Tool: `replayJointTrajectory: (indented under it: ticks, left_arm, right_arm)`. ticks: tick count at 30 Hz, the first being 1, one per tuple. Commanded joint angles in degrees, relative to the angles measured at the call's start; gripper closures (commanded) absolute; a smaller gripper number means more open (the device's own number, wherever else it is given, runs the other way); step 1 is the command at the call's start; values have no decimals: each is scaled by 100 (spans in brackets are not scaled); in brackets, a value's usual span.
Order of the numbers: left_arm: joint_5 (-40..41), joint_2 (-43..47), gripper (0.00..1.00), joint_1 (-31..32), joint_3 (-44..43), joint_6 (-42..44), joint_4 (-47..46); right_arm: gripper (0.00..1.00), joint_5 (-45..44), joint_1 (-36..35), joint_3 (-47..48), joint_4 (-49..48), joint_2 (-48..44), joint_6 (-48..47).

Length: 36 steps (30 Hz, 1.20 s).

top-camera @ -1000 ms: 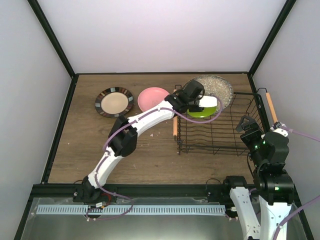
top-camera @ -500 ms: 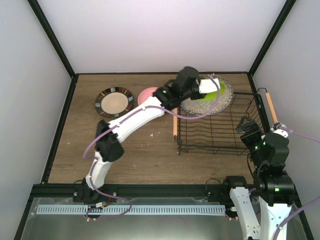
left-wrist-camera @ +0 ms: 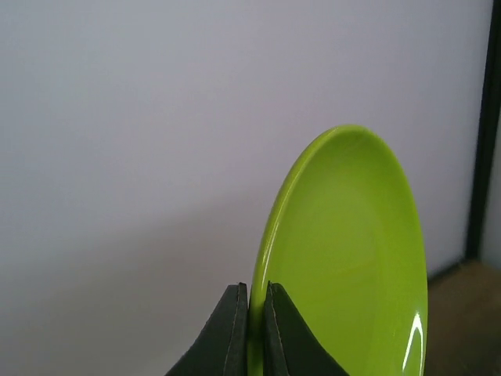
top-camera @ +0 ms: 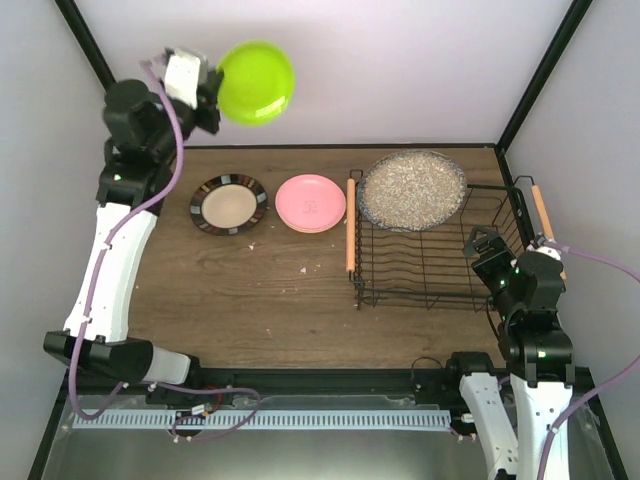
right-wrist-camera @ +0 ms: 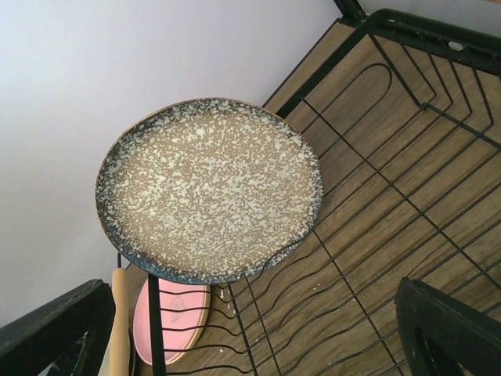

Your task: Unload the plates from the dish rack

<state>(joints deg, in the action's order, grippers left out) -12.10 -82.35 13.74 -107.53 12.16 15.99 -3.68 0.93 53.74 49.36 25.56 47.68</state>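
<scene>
Carrying: left gripper pinching the lime green plate by its rim, high over the table's far-left corner.
Right gripper: wide open, empty.
Dish rack: speckled grey plate leaning at its far end.
Next: I'd guess lower it onto bare wood near the pink plate.

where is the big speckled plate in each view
Top external: speckled plate, right of centre, at the far end of the dish rack.
Left wrist: not in it.
Right wrist: left of centre, filling much of the picture.
Shared landmark: pink plate, next to the rack in both those views.
</scene>
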Motion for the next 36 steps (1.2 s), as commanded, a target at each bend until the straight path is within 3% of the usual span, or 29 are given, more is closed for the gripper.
replayJointTrajectory:
  ticks: [1,6,10,15,21,28,36]
  left_arm:
    - [-1343,138,96,-546,1750,-1164,977]
    - [-2444,377,96,-928,3351,-2270,1332]
    - [-2767,456,96,-916,4213,-2485,1388]
    - [-2558,128,96,-361,4400,-1810,2021]
    - [-2071,-130,96,459,4995,-2069,1656]
    - [-1829,-750,96,704,5340,-2396,1128]
    - [-1566,-1635,96,735,4945,-2587,729]
  right_arm:
    - [0,161,-58,-41,-421,114,74]
    - [0,159,-58,-102,-411,58,143]
    - [0,109,-58,-46,-288,20,151]
    - [0,52,-58,-34,-147,-72,164]
    - [0,-52,-58,76,30,-123,182]
    - [0,-232,-58,162,320,-295,210]
    - [0,-279,-52,253,348,-220,182]
